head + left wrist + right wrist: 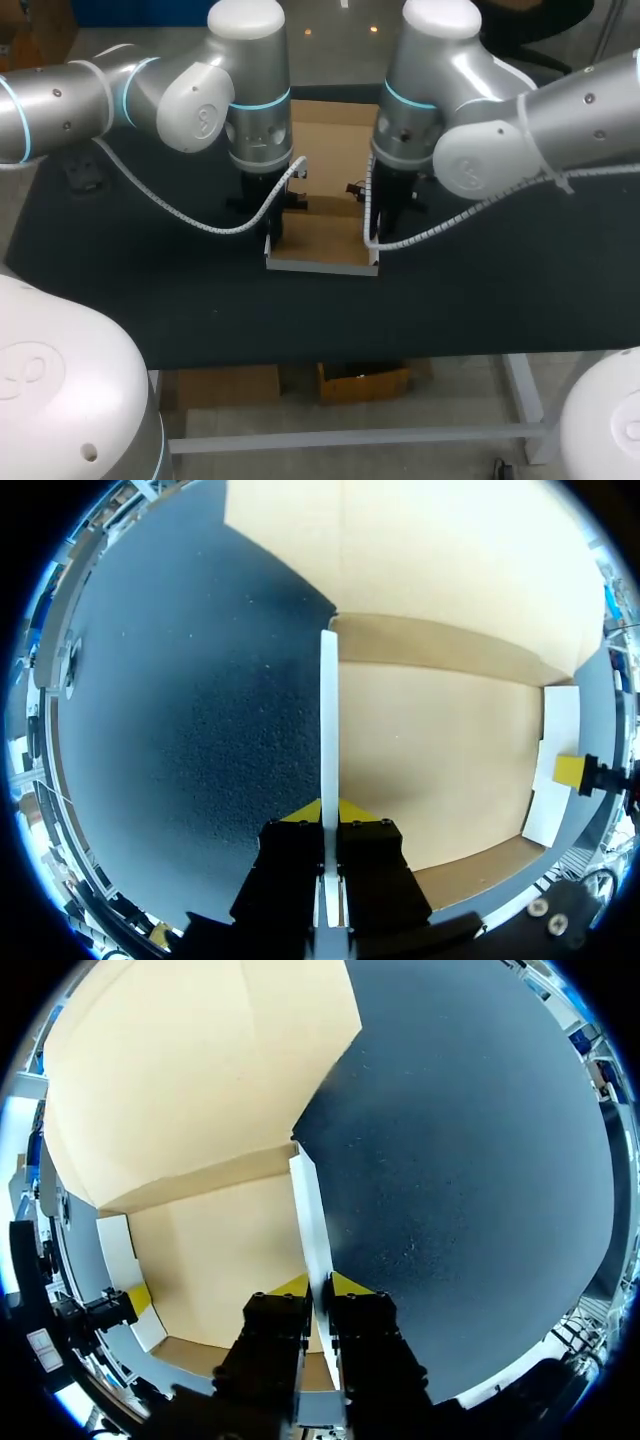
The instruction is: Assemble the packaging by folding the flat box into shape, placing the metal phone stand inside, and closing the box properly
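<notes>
Between the left gripper's (328, 812) fingers stands the left side wall (329, 720) of the cardboard box (320, 243). It is a thin panel raised upright, and both yellow tips press on it from either side, so I read that as a firm pinch. Outside those fingers is the black table (180, 730). Inside them lies the brown box floor (440, 750), and the lid panel (335, 135) stands up ahead of the fingertips.

Across the floor, the right gripper (318, 1285) mirrors this. Its fingers are closed on the right side wall (308, 1210), with the box floor on their inner side and table on the outer.

My worries from here:
- Each wall is pinched at only one spot along its length, so the far ends may bow or sag back down.
- Nothing pins the floor, so if one arm leans harder than the other, the whole box can skid or twist on the table.
- Pulling the walls outward could tear the creases, and pushing them inward could buckle the floor.
- The card is thin, so a small tilt of the wrist could let it slip out from between the tips.
- If either pinch lets go before the walls are locked, I expect that wall to spring flat.

I see no metal phone stand in any view, so I cannot judge where it waits.
</notes>
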